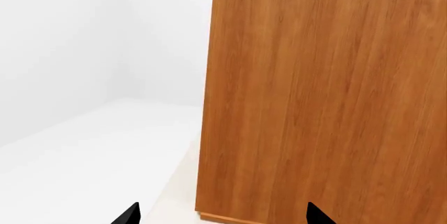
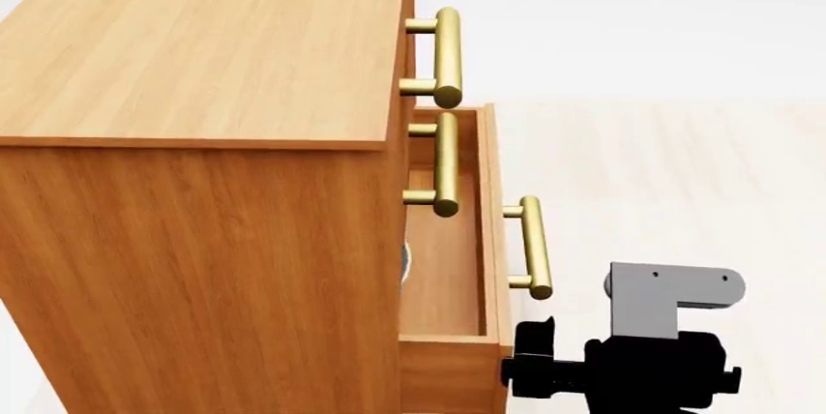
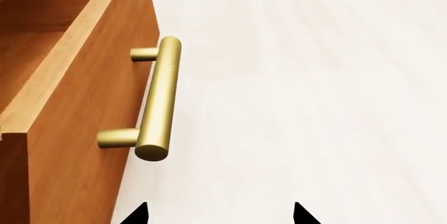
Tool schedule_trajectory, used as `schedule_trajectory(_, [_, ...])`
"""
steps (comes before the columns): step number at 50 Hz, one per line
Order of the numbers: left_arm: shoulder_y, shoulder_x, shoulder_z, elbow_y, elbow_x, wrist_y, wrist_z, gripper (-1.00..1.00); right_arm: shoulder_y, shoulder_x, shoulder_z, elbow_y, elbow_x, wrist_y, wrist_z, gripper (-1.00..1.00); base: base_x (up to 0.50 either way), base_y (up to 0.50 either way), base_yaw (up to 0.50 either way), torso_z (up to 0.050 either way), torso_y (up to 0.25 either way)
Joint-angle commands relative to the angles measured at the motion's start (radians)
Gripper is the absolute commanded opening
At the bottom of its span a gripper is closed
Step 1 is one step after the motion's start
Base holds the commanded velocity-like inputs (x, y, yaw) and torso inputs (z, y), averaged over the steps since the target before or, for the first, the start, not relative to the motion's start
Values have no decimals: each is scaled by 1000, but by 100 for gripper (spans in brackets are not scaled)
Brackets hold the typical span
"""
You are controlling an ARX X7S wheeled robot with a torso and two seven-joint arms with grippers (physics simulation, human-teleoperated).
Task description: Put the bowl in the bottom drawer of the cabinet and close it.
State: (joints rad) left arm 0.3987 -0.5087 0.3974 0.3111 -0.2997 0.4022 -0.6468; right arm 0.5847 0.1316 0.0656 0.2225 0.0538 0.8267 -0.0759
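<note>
The cabinet fills the left part of the head view, seen from above and from one side. Its front faces right, with three brass bar handles down it. The bottom drawer stands pulled out from the cabinet front; the two drawers above it sit flush and closed.

Inside the bottom drawer, a small pale grey curved edge shows at the line where the cabinet front covers the drawer's inner part. This may be the rim of the bowl, but too little is visible to confirm it. The rest of the visible drawer floor is bare wood.

The drawer handle appears in the right wrist view as a brass cylinder on two short posts, fixed to the drawer front. The right pincer shows only two dark fingertips at the frame edge. The tips stand apart with nothing between them, near the handle's closer end but not touching it, over pale floor. In the head view the right arm's grey bracket and black body lie just beside the drawer's near front corner.

The left pincer likewise shows two dark tips spread apart and holding nothing. It faces a plain side panel of the cabinet, close to the panel's lower edge.
</note>
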Motion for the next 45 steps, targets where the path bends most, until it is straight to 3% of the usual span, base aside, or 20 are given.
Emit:
schedule_trajectory(1, [0,-5,0,11,-3,-9,-4,100,3,-15,-18,11,18,-5,-3,100,0,0,0,0,0])
schedule_trajectory(45, [-1,5,7,-28,2,28,5,100,7,-43,-59,24,67,-11,32,100,0,0,0,0,0])
